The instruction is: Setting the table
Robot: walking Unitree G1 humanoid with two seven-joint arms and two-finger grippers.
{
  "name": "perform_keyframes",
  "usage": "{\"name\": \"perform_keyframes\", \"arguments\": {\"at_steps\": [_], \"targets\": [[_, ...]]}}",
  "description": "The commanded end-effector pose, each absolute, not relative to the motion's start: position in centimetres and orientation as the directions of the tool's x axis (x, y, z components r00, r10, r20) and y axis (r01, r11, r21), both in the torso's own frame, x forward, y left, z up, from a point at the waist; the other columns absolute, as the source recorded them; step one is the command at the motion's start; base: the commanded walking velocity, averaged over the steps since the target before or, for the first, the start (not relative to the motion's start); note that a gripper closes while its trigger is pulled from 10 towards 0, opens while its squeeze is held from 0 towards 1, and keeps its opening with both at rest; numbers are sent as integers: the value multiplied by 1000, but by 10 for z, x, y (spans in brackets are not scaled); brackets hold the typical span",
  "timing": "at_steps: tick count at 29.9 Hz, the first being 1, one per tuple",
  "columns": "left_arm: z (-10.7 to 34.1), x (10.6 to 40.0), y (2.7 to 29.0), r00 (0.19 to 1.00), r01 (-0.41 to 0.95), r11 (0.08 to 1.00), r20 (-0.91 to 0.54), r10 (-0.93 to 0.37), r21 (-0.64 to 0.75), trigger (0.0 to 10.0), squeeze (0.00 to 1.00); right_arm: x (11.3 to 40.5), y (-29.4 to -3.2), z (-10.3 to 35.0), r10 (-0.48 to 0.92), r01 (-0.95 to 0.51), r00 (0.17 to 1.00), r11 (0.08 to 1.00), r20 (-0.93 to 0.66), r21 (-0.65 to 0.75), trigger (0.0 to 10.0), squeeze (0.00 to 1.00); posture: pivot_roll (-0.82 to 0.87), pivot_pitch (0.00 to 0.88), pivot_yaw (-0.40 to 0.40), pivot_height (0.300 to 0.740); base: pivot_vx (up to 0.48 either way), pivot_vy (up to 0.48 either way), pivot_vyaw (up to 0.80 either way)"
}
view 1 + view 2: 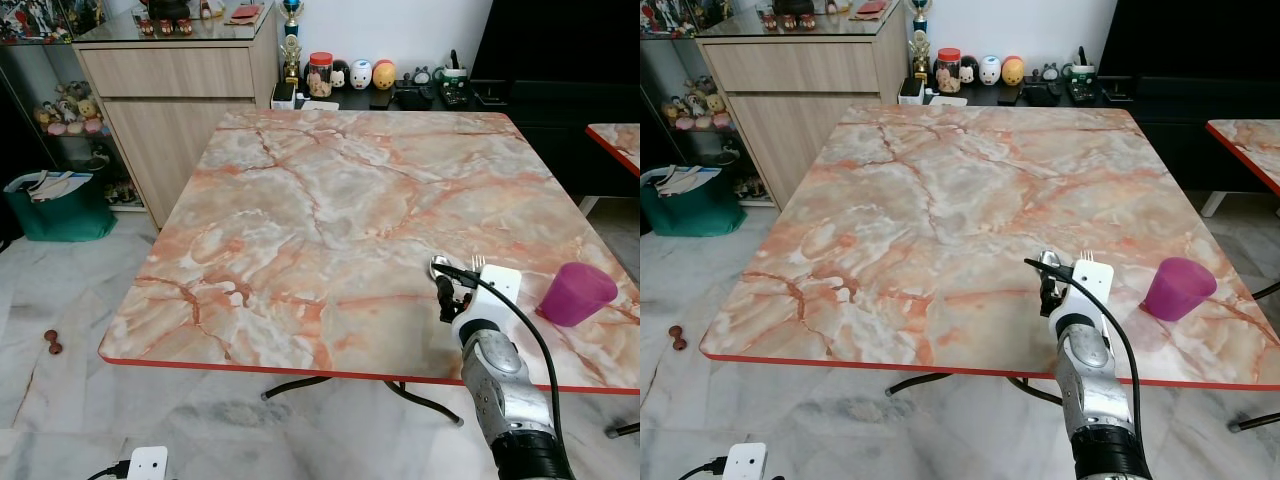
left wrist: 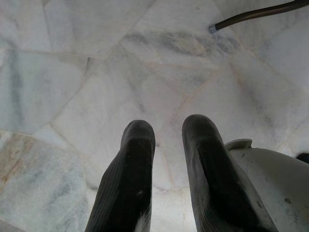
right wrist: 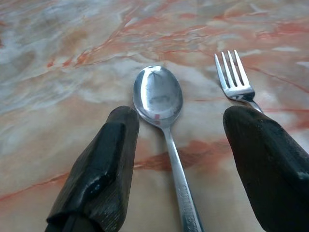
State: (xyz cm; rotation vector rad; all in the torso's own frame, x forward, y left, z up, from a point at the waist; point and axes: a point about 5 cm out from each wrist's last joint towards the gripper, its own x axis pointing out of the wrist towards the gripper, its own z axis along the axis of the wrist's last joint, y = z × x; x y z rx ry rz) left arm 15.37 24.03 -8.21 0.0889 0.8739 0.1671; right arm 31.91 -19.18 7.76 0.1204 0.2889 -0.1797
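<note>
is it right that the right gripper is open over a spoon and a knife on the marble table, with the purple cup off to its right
Not quite. The right gripper is open over the spoon and a fork, not a knife; the right wrist view shows its tines. The rest holds: marble table, purple cup to its right.

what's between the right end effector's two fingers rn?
In the right wrist view, the spoon lies on the marble table between the open fingers; the fork sits beside it.

Spoon (image 3: 161, 108) and fork (image 3: 234, 77) lie side by side on table (image 1: 330, 200), near front edge, fork right of spoon. Cup (image 1: 576, 293) upright further right. Cabinet (image 1: 170, 90) behind table, left.
</note>
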Motion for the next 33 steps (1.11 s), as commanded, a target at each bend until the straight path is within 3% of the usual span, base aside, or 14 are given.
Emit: {"name": "perform_keyframes", "arguments": {"at_steps": [1, 33], "targets": [[-84, 150, 242, 616, -104, 982, -766, 187, 156, 10000, 0, 322, -191, 79, -154, 190, 940, 977, -304, 92, 10000, 0, -47, 0, 10, 707, 0, 0, 0], [-83, 153, 237, 623, -110, 983, -760, 183, 147, 10000, 0, 339, -185, 75, -86, 121, 926, 990, -368, 73, 10000, 0, -33, 0, -4, 707, 0, 0, 0]]}}
